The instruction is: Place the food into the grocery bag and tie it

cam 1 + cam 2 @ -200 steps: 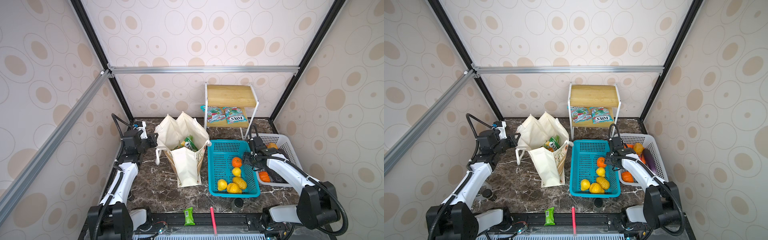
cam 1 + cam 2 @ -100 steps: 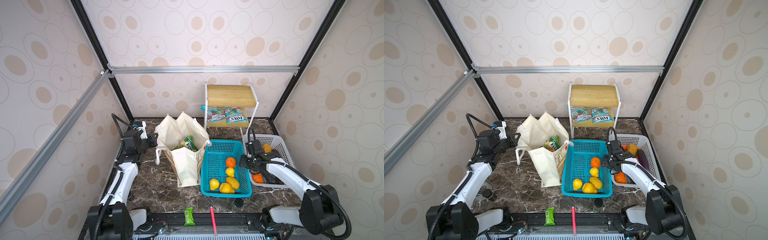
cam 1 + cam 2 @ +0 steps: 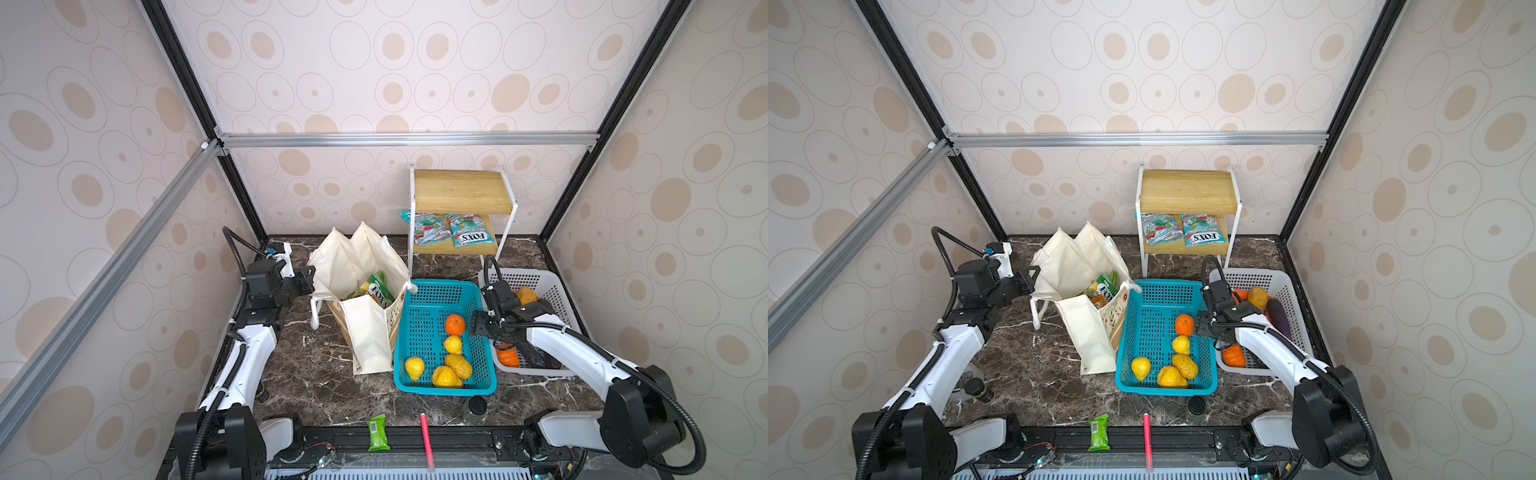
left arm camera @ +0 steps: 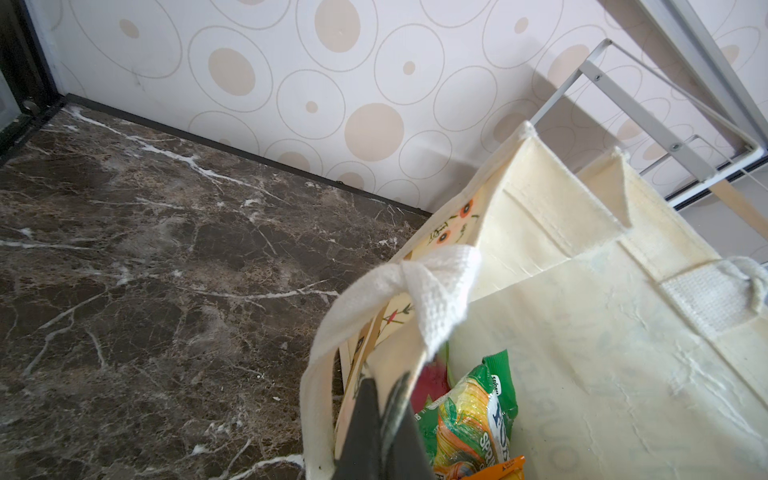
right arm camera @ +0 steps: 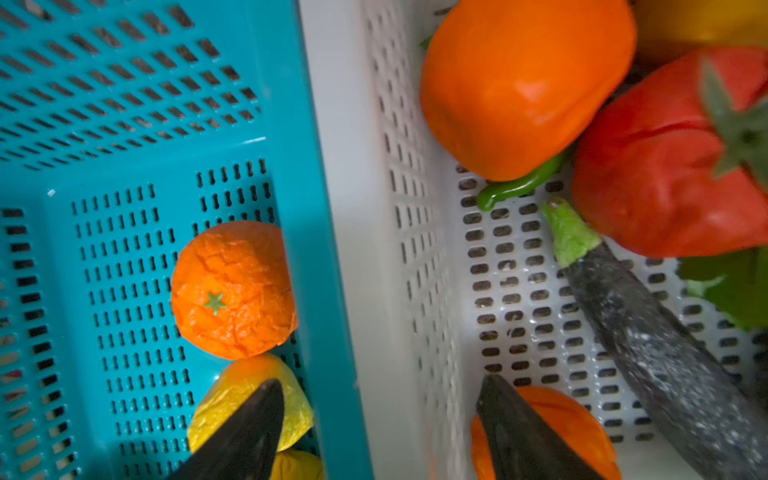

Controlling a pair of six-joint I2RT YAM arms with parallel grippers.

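Left gripper [image 4: 384, 380] pinches grocery bag [image 4: 582, 332] rim; right gripper [image 5: 380, 381] spread astride blue basket [image 5: 316, 249] wall.

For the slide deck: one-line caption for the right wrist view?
Open right gripper straddles the adjoining walls of the teal basket, holding an orange, and the white basket, holding an eggplant.

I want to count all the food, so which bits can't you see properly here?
- Inside the cream canvas grocery bag: in both top views its walls hide whatever lies under the green sweets packet.
- White plastic basket: in both top views the white right arm covers much of its contents.
- Red toy vegetable: cut off by the right wrist view's edge.
- Small dark round object at the table's front, both top views: too small to name.
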